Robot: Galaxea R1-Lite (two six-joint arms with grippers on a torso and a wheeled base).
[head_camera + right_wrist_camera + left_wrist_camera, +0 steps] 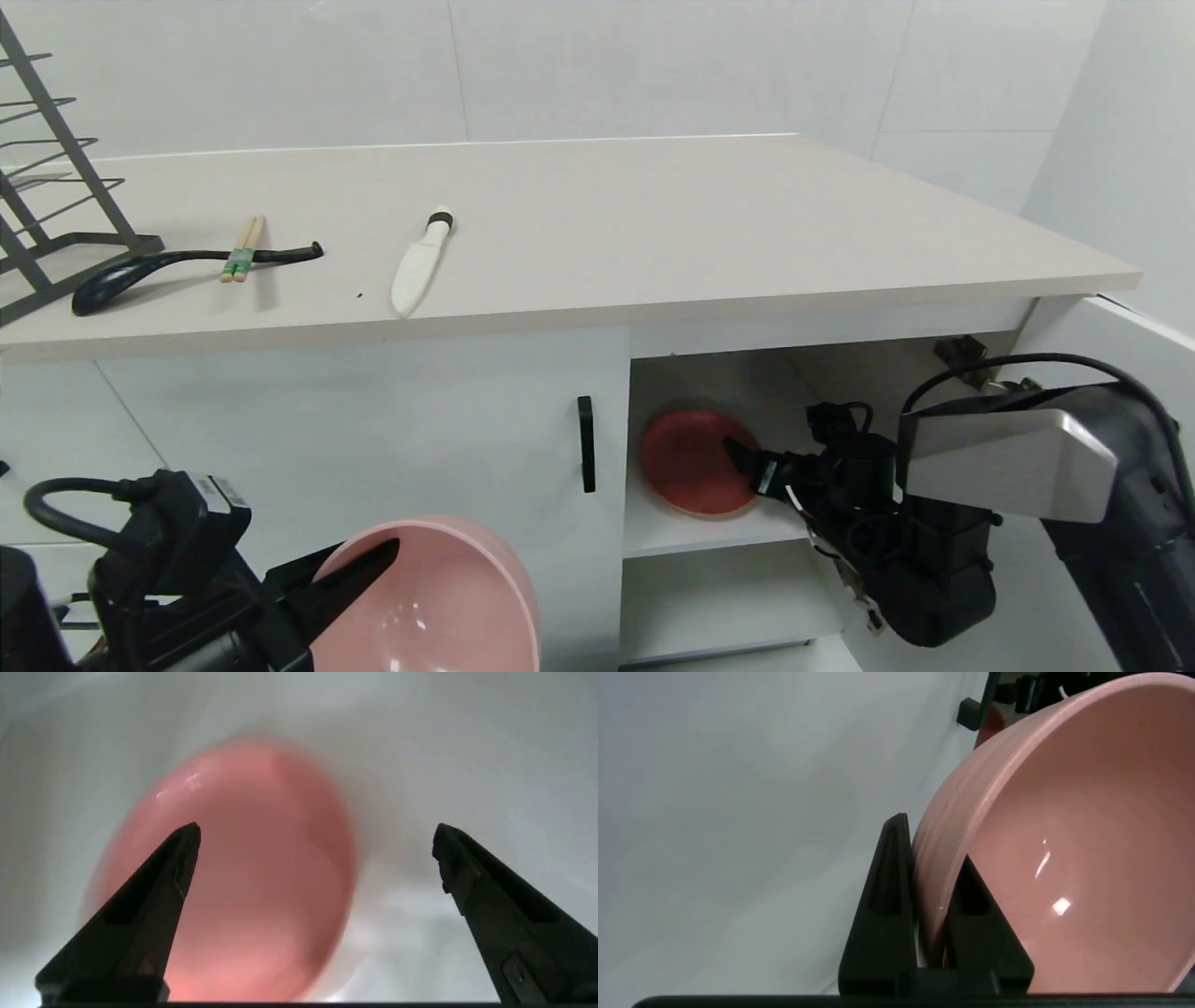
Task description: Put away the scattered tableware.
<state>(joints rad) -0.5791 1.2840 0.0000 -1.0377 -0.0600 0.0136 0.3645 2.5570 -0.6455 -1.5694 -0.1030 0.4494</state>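
My left gripper (350, 569) is shut on the rim of a pink bowl (439, 602), held low in front of the shut cabinet door; in the left wrist view one finger (889, 905) sits outside the bowl (1064, 831) and one inside. My right gripper (313, 877) stands open inside the open cabinet, just in front of a red plate (686, 462) that lies on the upper shelf (700, 532); the red plate (234, 859) is free between the spread fingers. On the counter lie a black ladle (168, 266), a pair of chopsticks (243, 249) across its handle, and a white knife (420, 263).
A dark wire dish rack (47, 168) stands at the counter's far left. The left cabinet door has a black handle (585, 443). The right door (1120, 327) swings open beside my right arm. A lower shelf (728, 607) sits beneath the plate's shelf.
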